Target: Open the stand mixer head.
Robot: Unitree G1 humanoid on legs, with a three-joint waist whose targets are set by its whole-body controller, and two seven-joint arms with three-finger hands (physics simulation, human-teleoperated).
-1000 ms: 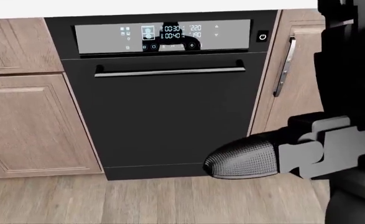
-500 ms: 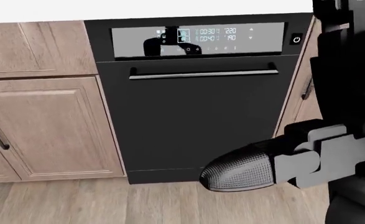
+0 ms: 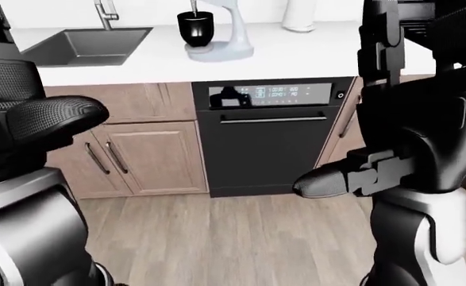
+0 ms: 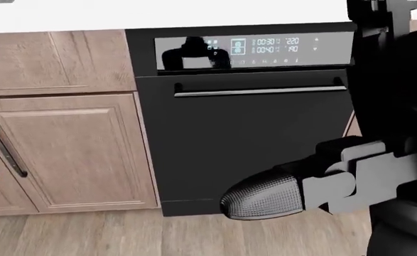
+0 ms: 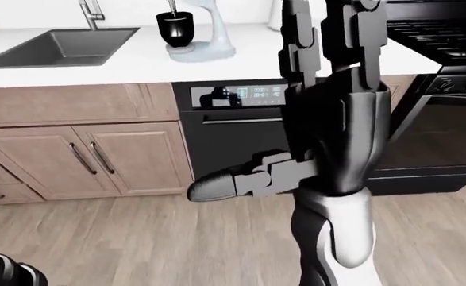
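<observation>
The stand mixer (image 3: 223,37), pale grey-blue with a black bowl (image 3: 195,27), stands on the white counter (image 3: 312,53) at the top of the left-eye view, above the dishwasher. Its head is cut off by the view's top edge. The right-eye view also shows the mixer (image 5: 206,36). My right hand (image 3: 321,181) hangs low and far from the mixer, before the dishwasher, fingers stretched out and holding nothing. My left hand (image 3: 62,114) sits at the left edge of the left-eye view, open and empty too. The head view shows only the right hand (image 4: 261,200).
A black dishwasher (image 4: 251,138) with a lit panel and bar handle stands under the counter. Wooden cabinet doors (image 3: 149,158) lie to its left, below a dark sink (image 3: 86,44). A black stove (image 5: 443,36) is at the right. The floor (image 3: 240,238) is wood plank.
The whole head view has shifted: the dishwasher and cabinets slide right in the picture, so the camera has moved left. My right hand keeps its pose.
</observation>
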